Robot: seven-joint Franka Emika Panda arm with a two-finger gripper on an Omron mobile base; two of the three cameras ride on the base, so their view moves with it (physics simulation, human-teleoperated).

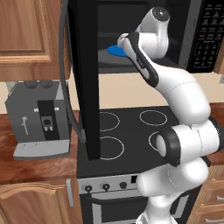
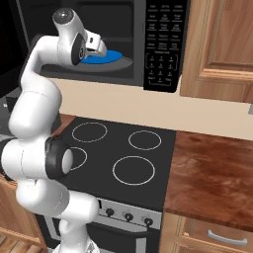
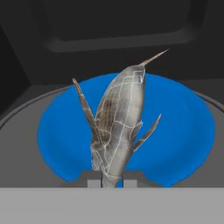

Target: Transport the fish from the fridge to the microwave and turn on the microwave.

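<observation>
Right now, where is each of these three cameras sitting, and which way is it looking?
Left base view: behind the arm's left, looking at the stove, coffee machine and open microwave; arm at right.
Right base view: behind its right, facing the same; arm at left.
Hand view: on the hand, looking along the shut pincer at the fish over the blue plate.
Shared: plate, microwave.

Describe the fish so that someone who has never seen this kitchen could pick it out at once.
Above the black stovetop hangs the microwave, door open. Inside, the gripper is shut on the fish, over the blue round plate. The fish is the one pale grey-brown, pointed, finned shape there, against the flat blue disc and dark walls.
</observation>
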